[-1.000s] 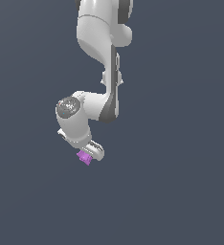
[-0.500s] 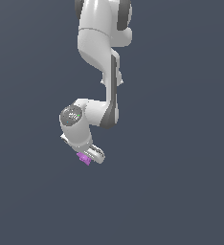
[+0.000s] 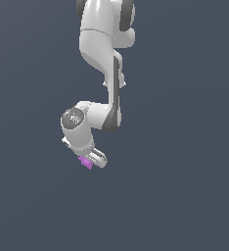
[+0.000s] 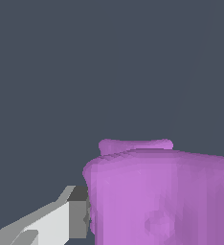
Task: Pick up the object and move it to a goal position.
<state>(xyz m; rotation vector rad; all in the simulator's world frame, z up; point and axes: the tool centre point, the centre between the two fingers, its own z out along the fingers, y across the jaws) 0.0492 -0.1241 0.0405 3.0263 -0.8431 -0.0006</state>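
The object, a small bright purple block [image 3: 85, 163], sits at the tip of my white gripper [image 3: 89, 162] in the exterior view, below the arm's wrist. In the wrist view the purple block [image 4: 157, 196] fills the near part of the picture, pressed against one grey-tipped finger [image 4: 78, 215]. The other finger is hidden behind the block. The gripper is shut on the block and has not yet lifted it off the plain dark ground.
The white arm [image 3: 106, 59] hangs down from the top of the exterior view. Around it there is only a uniform dark grey-blue background, with no table edge or other object visible.
The wrist has drifted slightly toward the exterior view's right and a little lower. The gripper has now closed on the block.
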